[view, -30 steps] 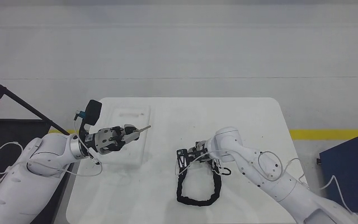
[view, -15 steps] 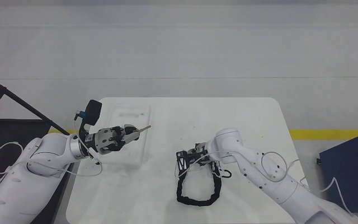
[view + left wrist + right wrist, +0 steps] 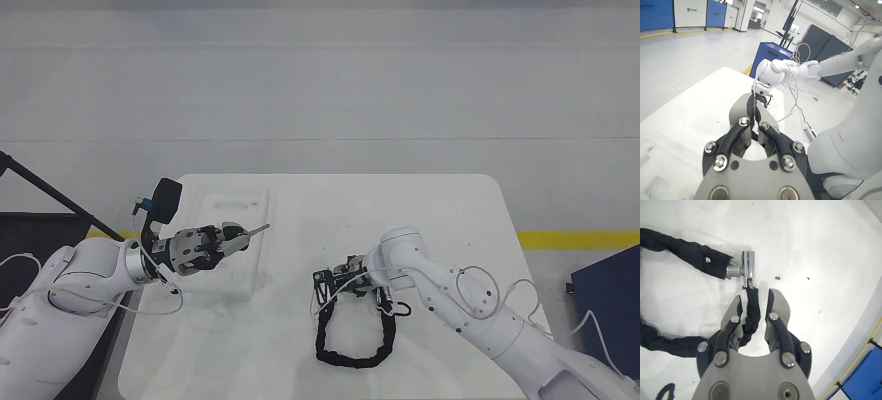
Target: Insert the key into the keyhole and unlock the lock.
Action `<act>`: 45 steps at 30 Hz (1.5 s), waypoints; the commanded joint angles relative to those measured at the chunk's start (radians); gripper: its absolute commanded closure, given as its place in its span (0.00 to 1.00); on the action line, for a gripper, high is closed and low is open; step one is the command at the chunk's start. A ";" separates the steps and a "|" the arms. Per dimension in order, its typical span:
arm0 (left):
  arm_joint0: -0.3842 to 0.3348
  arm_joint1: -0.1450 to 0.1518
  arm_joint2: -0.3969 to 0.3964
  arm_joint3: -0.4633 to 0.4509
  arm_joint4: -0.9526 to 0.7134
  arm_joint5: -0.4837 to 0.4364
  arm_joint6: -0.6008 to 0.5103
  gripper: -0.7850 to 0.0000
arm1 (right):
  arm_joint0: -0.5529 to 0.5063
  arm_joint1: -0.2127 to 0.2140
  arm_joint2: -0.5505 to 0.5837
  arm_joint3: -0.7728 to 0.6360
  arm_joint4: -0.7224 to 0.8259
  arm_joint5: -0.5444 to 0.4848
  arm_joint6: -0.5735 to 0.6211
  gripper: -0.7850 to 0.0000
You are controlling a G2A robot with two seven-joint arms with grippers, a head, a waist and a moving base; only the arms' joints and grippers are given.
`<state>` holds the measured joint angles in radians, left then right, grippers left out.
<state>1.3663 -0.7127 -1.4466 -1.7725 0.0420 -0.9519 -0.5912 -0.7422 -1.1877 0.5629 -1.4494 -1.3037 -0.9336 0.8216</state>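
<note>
A black fabric-sleeved chain point(image 3: 348, 357) lies looped on the white table point(image 3: 450, 210), its ends joined by a chrome lock cylinder point(image 3: 748, 265). My right gripper point(image 3: 754, 294) is open, low over the table, its fingers straddling the sleeved chain end point(image 3: 753, 309) just behind the cylinder. In the top view this gripper point(image 3: 330, 284) sits at the loop's upper end. My left gripper point(image 3: 754, 115) is shut on the black head of the key point(image 3: 754, 94), held above the table's left side. The silver blade point(image 3: 260, 230) points toward the right arm.
A white foam tray point(image 3: 245, 198) with recesses lies under the left arm. A small black loop point(image 3: 400, 306) rests beside the right wrist. Tiny crumbs point(image 3: 777, 277) dot the table near the cylinder. The table's rim point(image 3: 857, 347) runs well away from the right gripper.
The right arm has edged slightly closer along the chain end toward the lock. The left arm and key have kept still.
</note>
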 commanded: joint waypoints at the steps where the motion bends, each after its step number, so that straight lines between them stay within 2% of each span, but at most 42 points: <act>1: 0.000 0.000 0.000 0.000 0.000 0.000 0.000 1.00 | 0.002 -0.003 -0.008 0.007 -0.015 0.004 -0.003 0.64; 21: 0.000 0.000 0.000 0.000 0.000 0.000 0.000 1.00 | 0.026 -0.039 -0.052 0.088 -0.051 0.009 -0.048 0.82; 22: 0.000 0.000 0.000 0.000 0.000 0.000 0.000 1.00 | 0.027 -0.040 -0.053 0.091 -0.051 0.008 -0.049 0.83; 24: 0.000 0.000 0.000 0.000 0.000 0.000 0.000 1.00 | 0.028 -0.042 -0.054 0.097 -0.053 0.008 -0.051 1.00; 29: 0.000 0.000 0.000 0.000 0.000 0.000 0.000 1.00 | 0.030 -0.044 -0.048 0.099 -0.060 0.006 -0.075 1.00; 34: 0.000 0.000 0.000 0.000 0.000 0.000 0.000 1.00 | 0.020 -0.027 -0.005 0.037 -0.100 0.008 -0.141 1.00; 39: 0.000 0.000 0.000 0.000 0.000 0.000 0.000 1.00 | -0.039 0.011 0.079 -0.071 -0.120 0.001 -0.230 1.00; 45: 0.000 0.000 0.000 0.000 0.000 0.000 0.000 1.00 | -0.119 0.051 0.186 -0.134 -0.009 -0.074 -0.315 1.00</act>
<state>1.3663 -0.7127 -1.4466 -1.7725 0.0420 -0.9519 -0.5912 -0.8530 -1.1412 0.7341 -1.5803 -1.3417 -0.9912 0.5194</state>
